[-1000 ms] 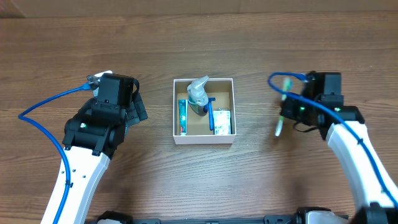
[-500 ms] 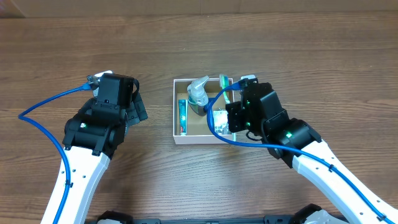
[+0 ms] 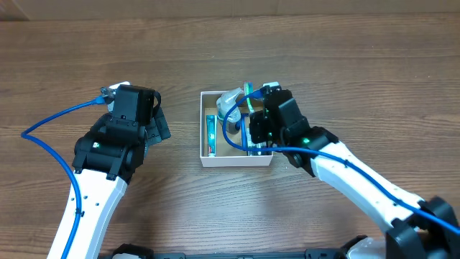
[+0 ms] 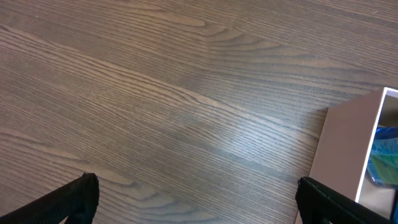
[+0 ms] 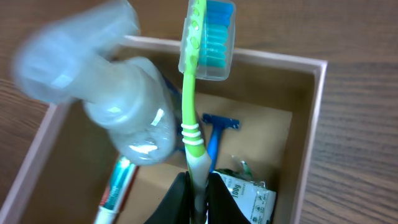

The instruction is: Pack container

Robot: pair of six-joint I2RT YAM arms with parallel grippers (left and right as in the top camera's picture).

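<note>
The container (image 3: pixel 204 128) is a square white-walled box with a brown inside at the table's middle. In it lie a toothpaste tube (image 3: pixel 210 134), a clear bottle (image 3: pixel 229 104), a blue razor (image 5: pixel 219 124) and a green-and-white packet (image 5: pixel 250 196). My right gripper (image 3: pixel 253 129) is over the container's right half, shut on a green toothbrush (image 5: pixel 193 106) with a clear cap over its blue bristles. The brush hangs above the container's inside (image 5: pixel 74 168). My left gripper (image 3: pixel 152 122) is open and empty, left of the container, whose wall shows in the left wrist view (image 4: pixel 345 149).
Blue cables run from both arms over the wooden table (image 3: pixel 323 43). The left arm (image 3: pixel 108 151) rests at the left, the right arm (image 3: pixel 359 180) reaches in from the lower right.
My right gripper has carried the toothbrush leftward from the table's right side to above the container. The left arm has not moved.
</note>
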